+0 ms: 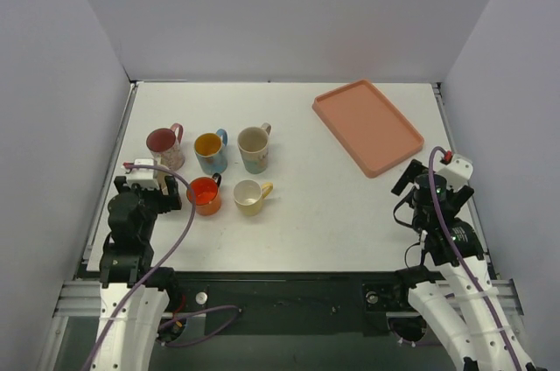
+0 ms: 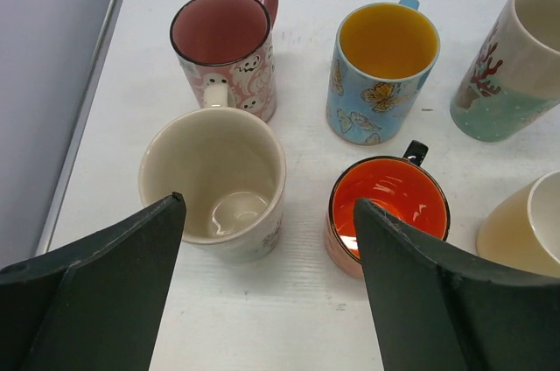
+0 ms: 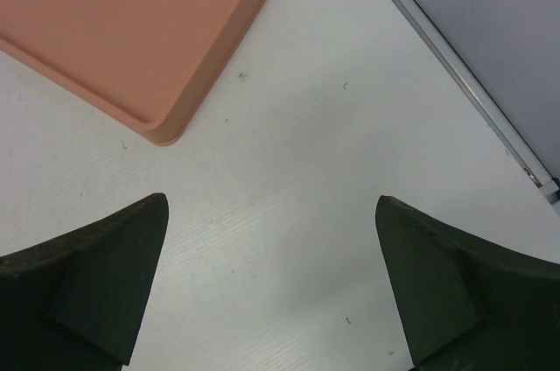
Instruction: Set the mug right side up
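Several mugs stand at the left of the table, all with their mouths up. A cream mug point(image 2: 213, 180) is right ahead of my left gripper's left finger and is mostly hidden under that gripper in the top view. An orange mug point(image 2: 388, 205) point(image 1: 204, 195) is ahead of the right finger. Behind them stand a pink mug point(image 2: 223, 52) point(image 1: 164, 145) and a blue butterfly mug with a yellow inside point(image 2: 383, 69) point(image 1: 211, 151). My left gripper point(image 2: 269, 202) point(image 1: 157, 185) is open and empty, high over the table between the cream and orange mugs. My right gripper point(image 3: 271, 200) point(image 1: 429, 180) is open and empty at the right.
A teal and cream mug point(image 1: 254, 148) point(image 2: 512, 65) and a pale yellow mug point(image 1: 250, 197) point(image 2: 525, 231) stand right of the group. A salmon tray point(image 1: 367, 126) point(image 3: 122, 21) lies at the back right. The enclosure's walls stand close on both sides.
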Robot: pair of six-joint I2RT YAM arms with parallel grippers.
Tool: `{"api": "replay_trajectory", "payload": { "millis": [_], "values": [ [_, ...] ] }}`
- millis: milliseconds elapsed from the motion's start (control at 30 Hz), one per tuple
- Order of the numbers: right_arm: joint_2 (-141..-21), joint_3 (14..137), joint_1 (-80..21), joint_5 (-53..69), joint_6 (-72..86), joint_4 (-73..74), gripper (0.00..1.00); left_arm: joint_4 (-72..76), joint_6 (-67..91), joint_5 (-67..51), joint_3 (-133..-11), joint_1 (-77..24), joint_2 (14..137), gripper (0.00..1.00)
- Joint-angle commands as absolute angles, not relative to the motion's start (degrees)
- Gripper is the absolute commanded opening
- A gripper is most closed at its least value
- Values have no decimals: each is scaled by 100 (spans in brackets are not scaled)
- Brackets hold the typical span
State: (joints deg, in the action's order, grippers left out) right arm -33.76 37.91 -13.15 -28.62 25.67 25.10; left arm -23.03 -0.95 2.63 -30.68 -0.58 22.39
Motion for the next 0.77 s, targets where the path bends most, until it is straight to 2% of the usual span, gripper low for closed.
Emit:
{"api": "replay_trajectory", "payload": {
  "millis": [0,367,733],
  "values": [
    [-3437,3745,-1318,-3024,2795,2259,100,-1187,386,378,-2682,-26,2144,88],
    [-2875,2770,-1318,-2848,2725,1591,100,-967,519,202,-2470,-26,2601,89],
    [-2242,2294,-1318,-3260,2883,1266,100,-756,475,97,-2329,-35,2786,90]
  ]
}}
